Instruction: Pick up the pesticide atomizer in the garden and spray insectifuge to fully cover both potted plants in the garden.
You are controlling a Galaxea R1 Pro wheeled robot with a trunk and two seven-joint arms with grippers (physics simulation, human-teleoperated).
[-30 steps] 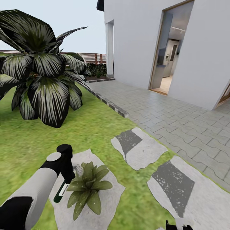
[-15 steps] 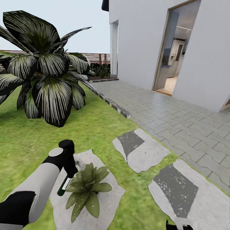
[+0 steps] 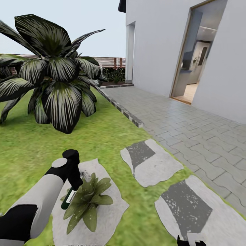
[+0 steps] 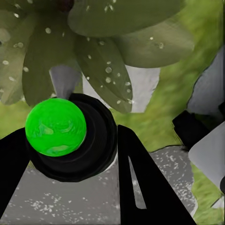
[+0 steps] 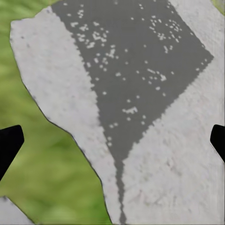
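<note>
Atomizer (image 4: 56, 127): bright green, black-collared

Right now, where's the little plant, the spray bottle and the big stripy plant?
potted plant (image 3: 86, 201): head view, middle of its leaf rosette.
atomizer (image 4: 56, 126): left wrist view, its green cap.
big striped plant (image 3: 56, 73): head view, its central leaves.

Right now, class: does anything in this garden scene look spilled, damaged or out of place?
Nothing stands out. The left gripper holds the atomizer over the potted plant, whose leaves carry small droplets, as expected from spraying. The stepping stone lies flat.
</note>
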